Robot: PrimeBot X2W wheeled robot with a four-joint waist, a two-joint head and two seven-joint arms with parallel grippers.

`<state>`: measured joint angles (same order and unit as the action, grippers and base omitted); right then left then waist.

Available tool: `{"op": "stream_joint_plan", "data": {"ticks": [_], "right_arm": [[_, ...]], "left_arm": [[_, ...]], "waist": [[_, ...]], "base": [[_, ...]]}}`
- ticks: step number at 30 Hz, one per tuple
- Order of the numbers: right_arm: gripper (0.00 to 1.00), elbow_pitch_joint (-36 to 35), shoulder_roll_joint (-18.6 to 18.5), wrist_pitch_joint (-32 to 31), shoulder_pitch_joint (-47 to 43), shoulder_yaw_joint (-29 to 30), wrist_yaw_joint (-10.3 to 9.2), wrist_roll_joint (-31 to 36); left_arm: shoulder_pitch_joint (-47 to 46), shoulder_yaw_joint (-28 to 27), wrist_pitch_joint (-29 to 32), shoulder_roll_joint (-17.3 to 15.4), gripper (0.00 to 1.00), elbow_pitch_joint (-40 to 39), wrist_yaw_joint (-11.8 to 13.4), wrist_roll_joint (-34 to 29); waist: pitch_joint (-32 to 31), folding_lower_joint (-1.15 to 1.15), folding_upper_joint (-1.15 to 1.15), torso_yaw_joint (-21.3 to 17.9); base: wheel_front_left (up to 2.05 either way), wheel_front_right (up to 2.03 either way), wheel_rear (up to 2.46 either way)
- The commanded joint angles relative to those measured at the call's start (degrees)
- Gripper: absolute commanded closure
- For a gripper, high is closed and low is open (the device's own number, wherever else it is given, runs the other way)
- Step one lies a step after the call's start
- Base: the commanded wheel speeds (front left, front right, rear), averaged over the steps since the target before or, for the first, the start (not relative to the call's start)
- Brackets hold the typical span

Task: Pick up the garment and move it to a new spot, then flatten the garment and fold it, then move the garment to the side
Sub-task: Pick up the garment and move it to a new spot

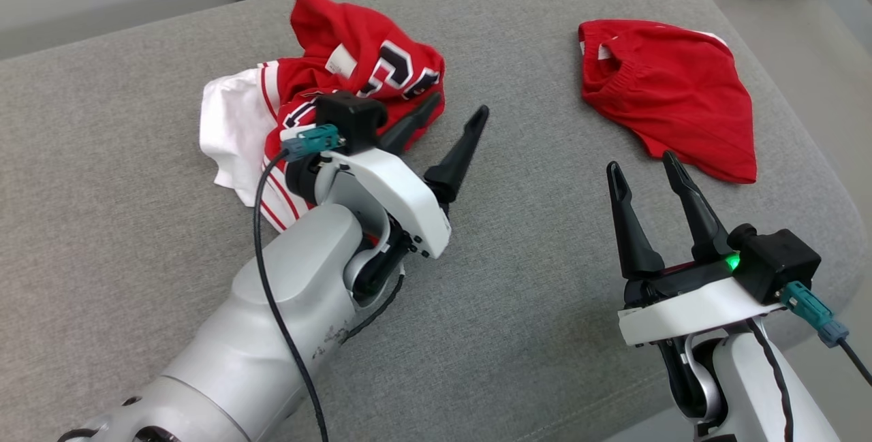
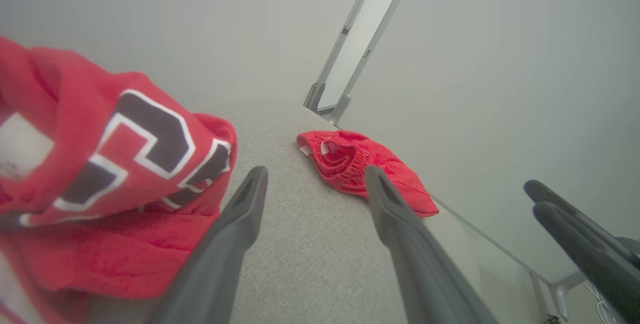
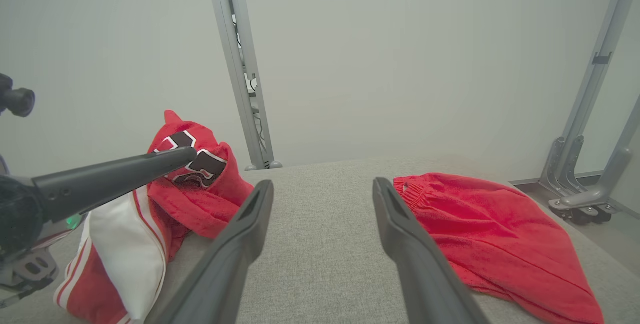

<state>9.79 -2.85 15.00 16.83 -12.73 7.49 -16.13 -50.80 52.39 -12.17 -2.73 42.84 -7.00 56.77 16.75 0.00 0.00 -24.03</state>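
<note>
The robot's pale left forearm [image 1: 286, 306] stretched across a grey upholstered cushion [image 1: 531, 278] toward a crumpled red-and-white jersey [image 1: 354, 54]. The jersey lay heaped at the far left of the surface, black numerals uppermost and a white panel [image 1: 231, 122] spilling out on the side away from the fingers. The left gripper [image 1: 460, 105] stood with its fingers parted and nothing between them, one fingertip just beside the heap's edge, the other over bare cushion. The right gripper [image 1: 642, 163], likewise spread wide and empty, hovered near the edge of a pair of red shorts [image 1: 667, 95] lying well apart from the jersey on the right. The jersey looked light, soft and limp, cloth that would probably sag and bunch from whatever point it was lifted by. A pinch taken too deep might have caught several layers at once. A single edge at the striped hem or a shoulder, one for each gripper, seemed the likeliest hold for drawing it flat. Which layer lay on top within the folds could not be made out.
</note>
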Motion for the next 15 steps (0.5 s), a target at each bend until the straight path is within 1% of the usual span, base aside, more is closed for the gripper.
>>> {"op": "stream_joint_plan", "data": {"ticks": [1, 3, 5, 10, 12, 15], "right_arm": [[0.0, 0.15, -0.13, 0.28, 0.3, 0.25, 0.01, -0.09], [0.0, 0.26, -0.14, 0.28, 0.17, 0.53, 0.01, 0.01], [0.0, 0.34, -0.16, 0.28, 0.09, 0.74, 0.01, 0.13], [0.0, 0.58, -0.18, 0.28, -0.75, 2.01, 0.01, 1.16], [0.0, 0.46, -0.19, 0.28, -0.99, 2.47, 0.01, 1.78], [0.0, 0.14, -0.4, 0.28, -1.32, 3.4, 0.01, 2.66]], "left_arm": [[-1.17, 1.82, -0.77, -0.36, 0.0, -0.24, -0.34, 0.75], [-1.68, 3.51, -1.39, -0.38, 0.0, -0.11, -0.51, 1.44], [-1.79, 3.93, -1.71, -0.35, 0.0, 0.14, -0.42, 1.84], [-1.33, 2.79, -2.91, -0.31, 0.0, 1.5, -0.42, 3.7], [-0.98, 1.03, -3.02, -0.33, 0.0, 1.82, -0.44, 3.11], [0.54, -4.01, -3.01, -0.86, 0.0, 0.62, -0.28, -0.79]], "waist": [[-0.2, 0.0, 0.0, 0.72], [-0.52, 0.0, 0.0, 1.64], [-0.8, 0.0, 0.0, 2.19], [-3.14, 0.0, 0.0, 5.57], [-4.29, 0.0, 0.0, 7.16], [-6.0, 0.0, 0.0, 9.68]], "base": [[0.0, 0.0, 0.0], [0.0, 0.0, 0.0], [0.0, 0.0, 0.0], [0.0, 0.0, 0.0], [0.0, 0.0, 0.0], [0.0, 0.0, 0.0]]}}
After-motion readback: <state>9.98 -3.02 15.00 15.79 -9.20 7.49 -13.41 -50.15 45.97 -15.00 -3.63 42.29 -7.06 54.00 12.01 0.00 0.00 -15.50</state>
